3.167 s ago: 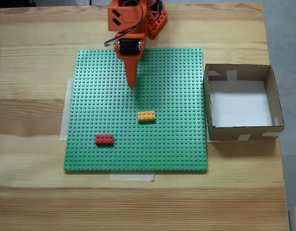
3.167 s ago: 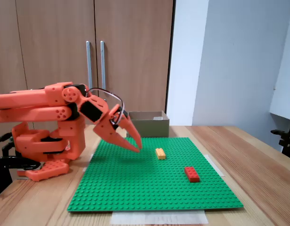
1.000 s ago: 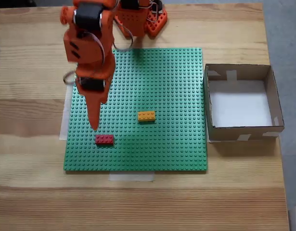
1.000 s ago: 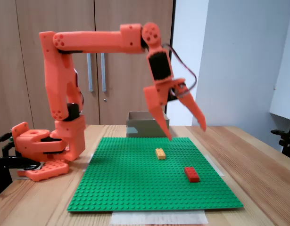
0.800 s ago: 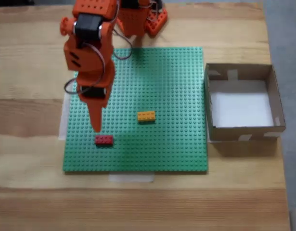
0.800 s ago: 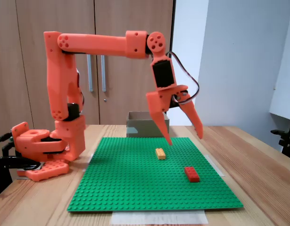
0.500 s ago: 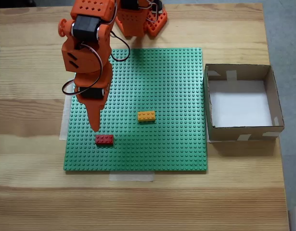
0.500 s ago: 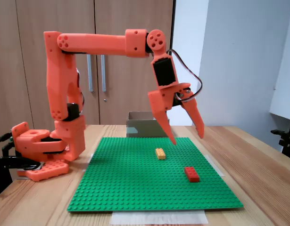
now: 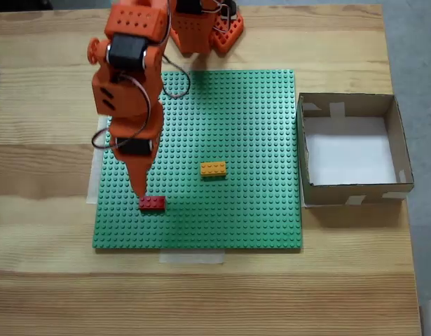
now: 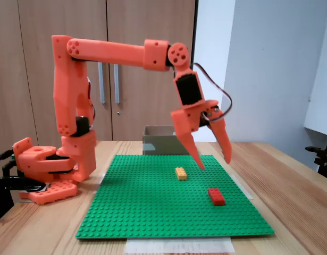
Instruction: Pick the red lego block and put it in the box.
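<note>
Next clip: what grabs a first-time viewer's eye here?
The tall orange arm reaching over the green baseplate, its open gripper poised above the red lego block. A yellow-orange brick sits mid-plate, and the box stands at the plate's right edge in a fixed view.

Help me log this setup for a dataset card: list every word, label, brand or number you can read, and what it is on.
None can be read: no text shows on the orange arm, the green baseplate, the red brick, the yellow brick, the cardboard box or the cupboard doors.
</note>
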Robot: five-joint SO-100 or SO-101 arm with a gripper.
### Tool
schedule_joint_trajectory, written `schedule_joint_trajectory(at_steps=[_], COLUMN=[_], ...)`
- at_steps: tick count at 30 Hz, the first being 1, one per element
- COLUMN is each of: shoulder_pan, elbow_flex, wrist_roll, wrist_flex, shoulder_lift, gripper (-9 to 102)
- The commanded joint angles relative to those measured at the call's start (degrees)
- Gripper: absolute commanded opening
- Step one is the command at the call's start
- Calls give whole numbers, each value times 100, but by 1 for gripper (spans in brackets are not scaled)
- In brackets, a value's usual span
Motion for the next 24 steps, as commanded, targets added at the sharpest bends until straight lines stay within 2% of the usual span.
schedule_joint_trajectory(at_steps=[1,24], shoulder_pan=[-44,97], elbow_flex=[-141,-105], wrist_roll=[-9,-229], wrist_flex=[-105,-738], shoulder_lift=[-141,-747], gripper=[22,19])
